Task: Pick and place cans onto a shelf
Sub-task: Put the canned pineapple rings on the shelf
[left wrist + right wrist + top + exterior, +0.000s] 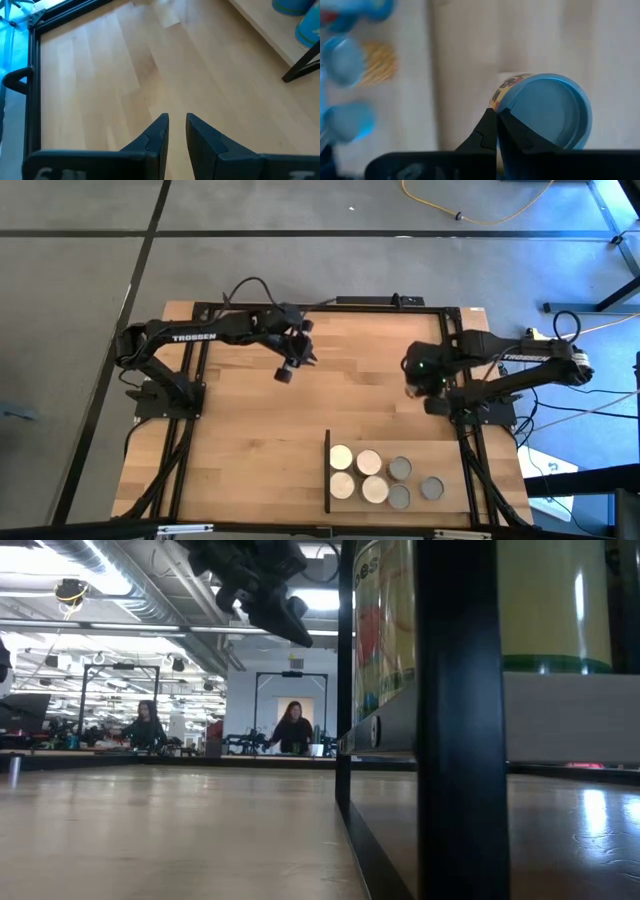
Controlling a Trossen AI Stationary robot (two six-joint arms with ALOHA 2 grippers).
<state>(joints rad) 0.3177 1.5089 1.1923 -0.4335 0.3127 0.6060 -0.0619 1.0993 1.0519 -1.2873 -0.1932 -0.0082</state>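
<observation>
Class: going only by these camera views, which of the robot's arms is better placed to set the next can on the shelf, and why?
The right. Its gripper looks shut on a can and is nearer the shelf. The left gripper holds nothing and hangs over bare table.

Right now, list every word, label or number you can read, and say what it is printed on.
"TROSSEN" on the left arm.
"TROSSEN" on the right arm, small and only just readable.
Printed label on the can standing on the shelf: too blurred to read.
Colourful print on the can in front of the right gripper: unreadable.
</observation>
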